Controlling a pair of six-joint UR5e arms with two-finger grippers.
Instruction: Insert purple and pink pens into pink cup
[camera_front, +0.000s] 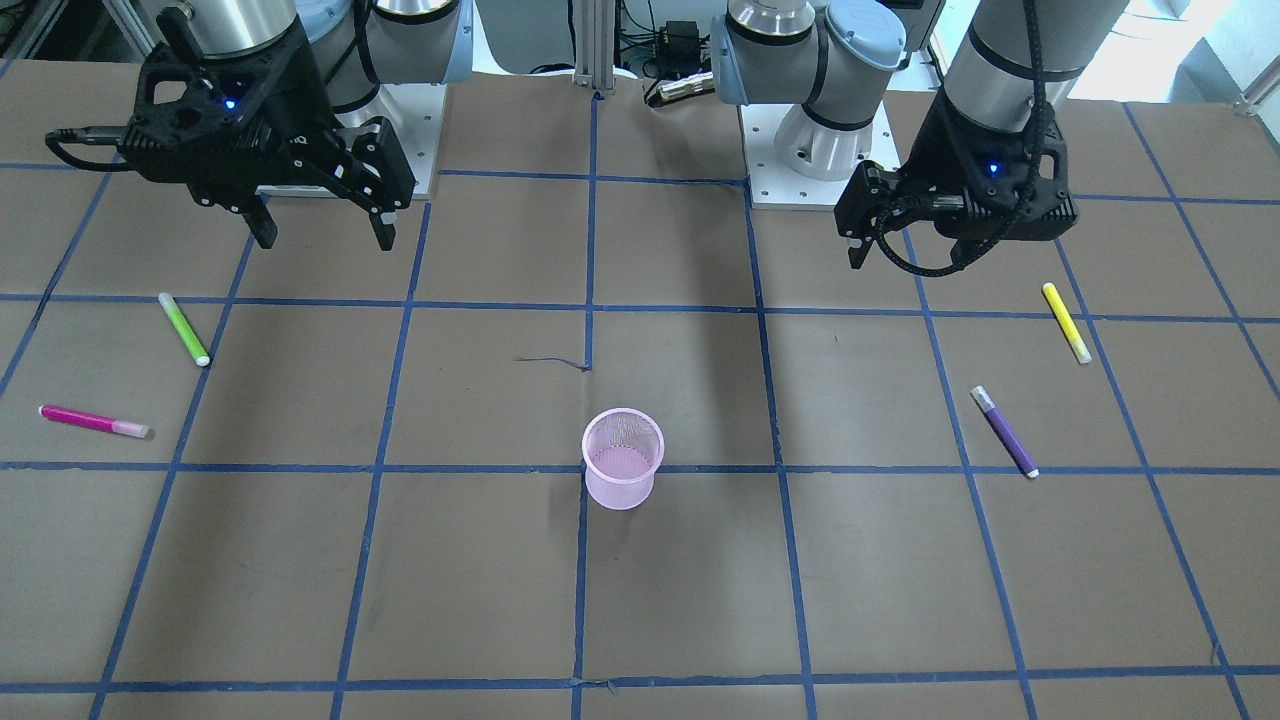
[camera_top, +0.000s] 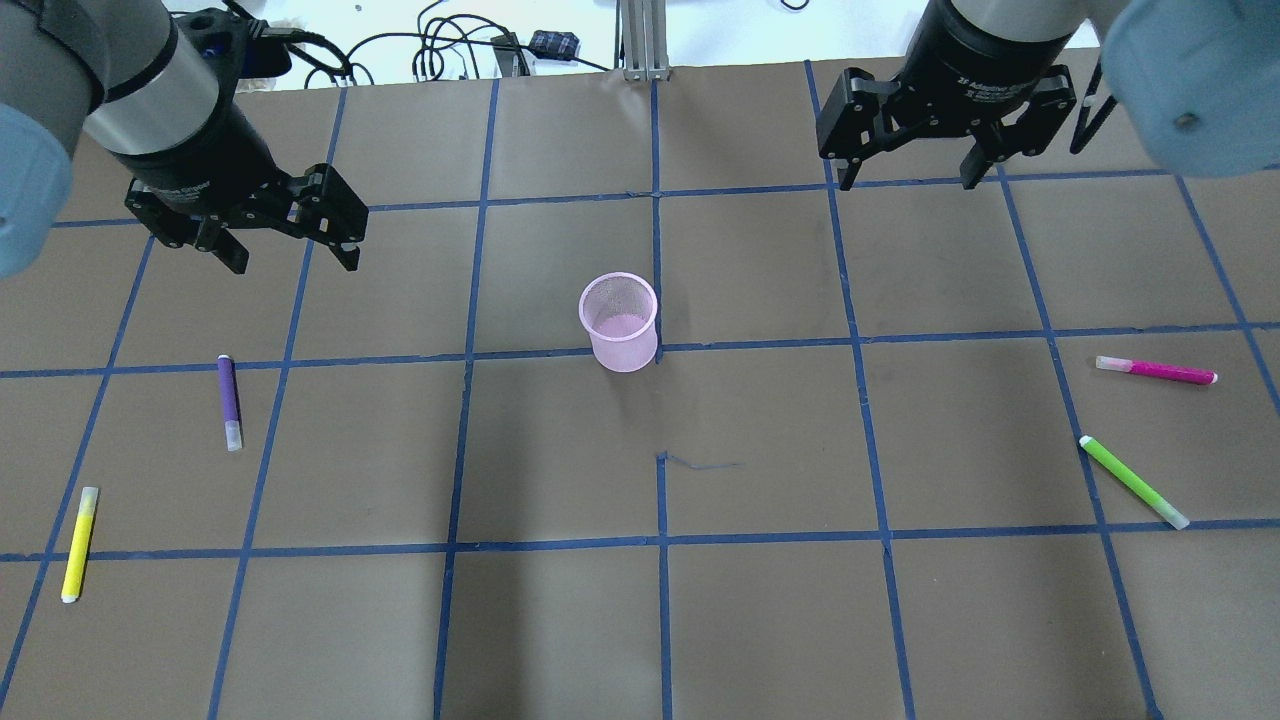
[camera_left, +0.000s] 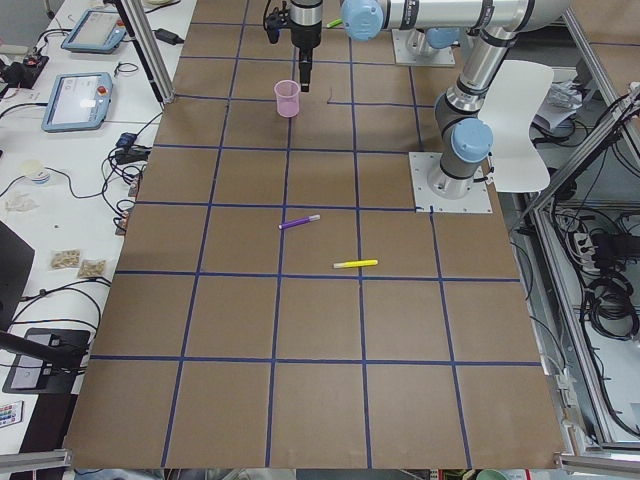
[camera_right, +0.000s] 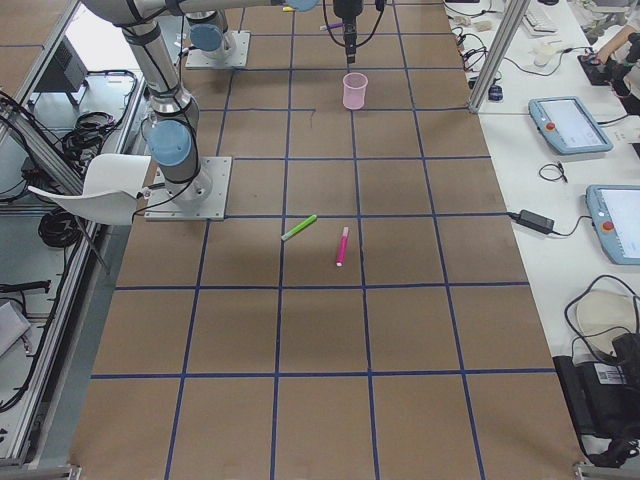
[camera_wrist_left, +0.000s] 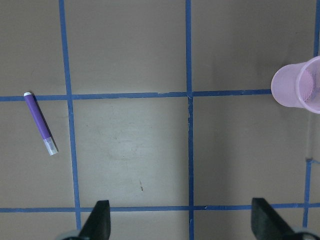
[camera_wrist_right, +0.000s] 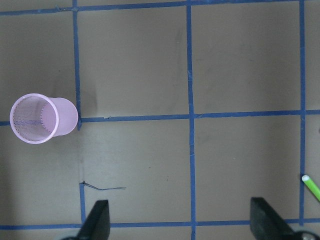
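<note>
The purple pen (camera_top: 229, 402) lay flat on the left and the pink pen (camera_top: 1156, 371) on the right, with the pink cup (camera_top: 628, 350) upright between them, slightly farther. Beyond, the left gripper (camera_top: 295, 264) and right gripper (camera_top: 906, 182) hung pointing down, fingers spread and empty. The white lettering (camera_top: 990, 88) on the right wrist was too small to read.

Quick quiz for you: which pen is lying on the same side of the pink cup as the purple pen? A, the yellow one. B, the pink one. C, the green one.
A: in the overhead view the yellow pen lies near the purple pen on the robot's left of the pink cup, while the green pen and pink pen lie on its right.
</note>
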